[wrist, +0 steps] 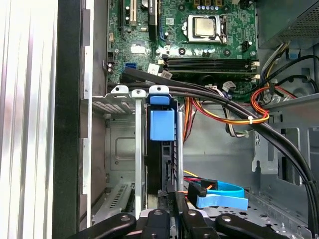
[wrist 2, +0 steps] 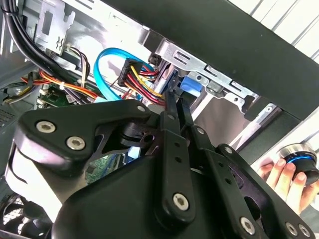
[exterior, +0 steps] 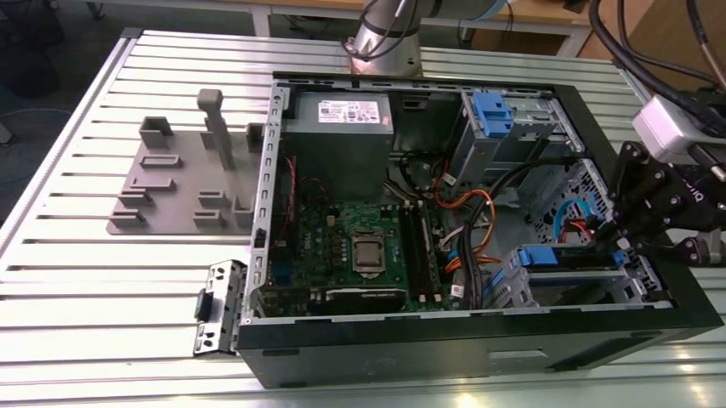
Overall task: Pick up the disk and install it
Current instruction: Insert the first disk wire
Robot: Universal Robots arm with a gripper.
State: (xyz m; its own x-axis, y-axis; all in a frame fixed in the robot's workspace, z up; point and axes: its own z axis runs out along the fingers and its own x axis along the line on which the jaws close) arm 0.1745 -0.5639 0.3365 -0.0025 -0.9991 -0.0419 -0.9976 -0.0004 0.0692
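Observation:
The disk (wrist: 160, 164) stands on edge in a slot of the grey drive cage (wrist: 119, 149) at the case's front corner, its blue rail tab (wrist: 162, 124) facing the motherboard. In the exterior view the disk's blue rail (exterior: 553, 255) shows in the cage at the lower right of the case. My gripper (wrist: 174, 195) is at the disk's near end with its two thin fingers pressed together, and the tips rest at the disk's edge. In the second wrist view the gripper (wrist 2: 173, 99) points into the same slot, and its black body (exterior: 664, 204) hangs over the case's right side.
Black cables (wrist: 239, 112) and orange wires (wrist: 259, 107) cross beside the cage, with a blue data cable (wrist: 222, 195) close to the fingers. A second cage with a blue tab (exterior: 499, 115) and the grey power supply (exterior: 340, 136) sit further back. A hand (wrist 2: 281, 174) holds a round button nearby.

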